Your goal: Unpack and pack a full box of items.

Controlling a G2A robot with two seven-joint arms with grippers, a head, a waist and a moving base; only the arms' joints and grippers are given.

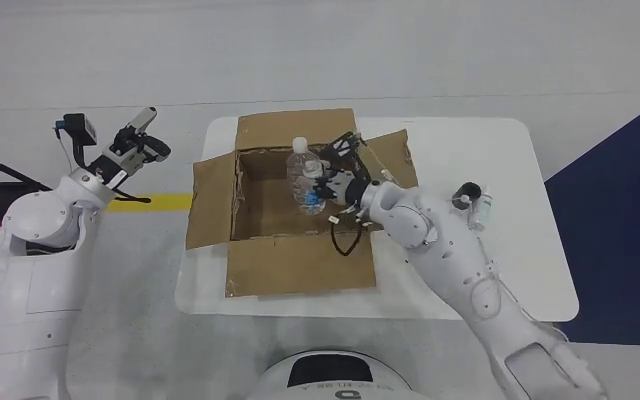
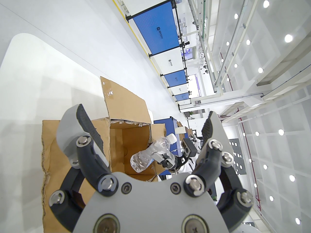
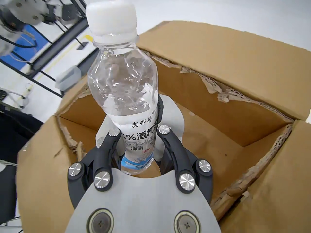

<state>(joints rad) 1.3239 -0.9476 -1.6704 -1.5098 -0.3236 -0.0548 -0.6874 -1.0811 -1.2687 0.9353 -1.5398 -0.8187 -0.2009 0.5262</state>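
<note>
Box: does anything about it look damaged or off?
Yes. The box has ragged, torn edges where its flaps fold, with corrugated shreds hanging along the rim. The bottle in the right claw looks intact, cap on.

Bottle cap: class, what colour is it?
White; the cap shows best in the right wrist view, atop the clear bottle held by the right gripper.

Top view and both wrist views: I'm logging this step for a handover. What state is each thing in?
box: open, flaps folded out.
bottle: capped, gripped at its labelled lower part.
right gripper: shut on the bottle.
left gripper: open, holding nothing.
</note>
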